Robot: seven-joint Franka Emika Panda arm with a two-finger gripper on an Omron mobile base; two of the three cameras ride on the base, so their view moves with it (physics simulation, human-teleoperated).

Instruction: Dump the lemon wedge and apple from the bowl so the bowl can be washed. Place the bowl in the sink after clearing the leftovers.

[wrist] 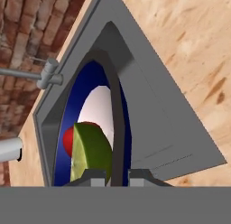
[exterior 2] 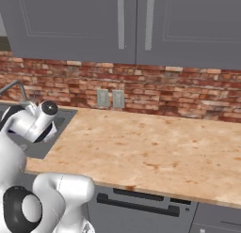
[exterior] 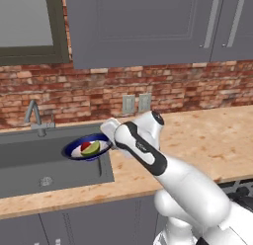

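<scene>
Over the sink [exterior: 29, 160], the gripper [wrist: 118, 175] pinches the bowl [exterior: 74, 151] by its rim, lemon wedge [exterior: 91, 148] and apple [exterior: 84, 145] inside. Trouble if it lowers now: leftovers would go into the basin with it!

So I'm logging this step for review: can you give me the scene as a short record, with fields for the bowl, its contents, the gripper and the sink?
bowl: blue-rimmed bowl held up over the sink's right part, roughly level
contents: lemon wedge and apple inside it, touching
gripper: gripper shut on the bowl's rim, one finger on each side
sink: dark grey sink, faucet at the back, drain visible
task state: fruit not yet dumped; bowl not yet set down
</scene>
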